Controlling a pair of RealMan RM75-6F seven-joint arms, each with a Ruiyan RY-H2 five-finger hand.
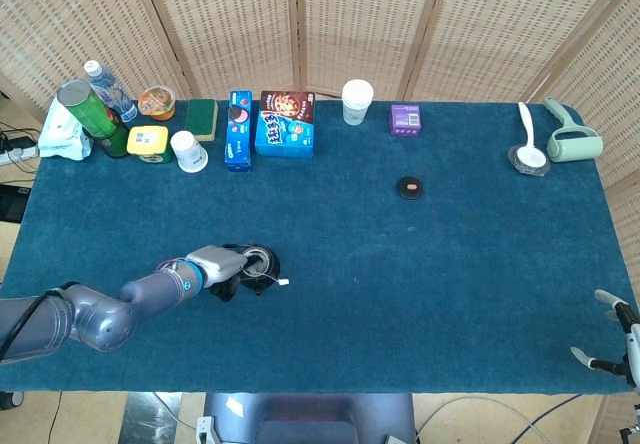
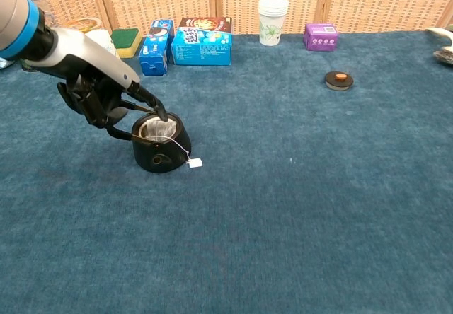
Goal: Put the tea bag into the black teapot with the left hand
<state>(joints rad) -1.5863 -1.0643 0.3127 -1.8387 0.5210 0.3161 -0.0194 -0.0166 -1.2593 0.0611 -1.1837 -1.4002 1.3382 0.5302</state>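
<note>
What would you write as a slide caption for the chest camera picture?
Robot's left hand reaches over the black teapot, tea bag inside, string and tag trailing onto the blue table.

The table wears a matt, napped blue cloth, slightly rough. The teapot looks dull black, like cast metal; the tea bag in its mouth is pale, papery mesh. The left hand has black plastic fingers under a smooth grey, faintly glossy shell. Along the far edge, the boxes are glossy printed card, the cup matt paper, the sponge coarse. The screens behind are woven cane in wood frames.
</note>
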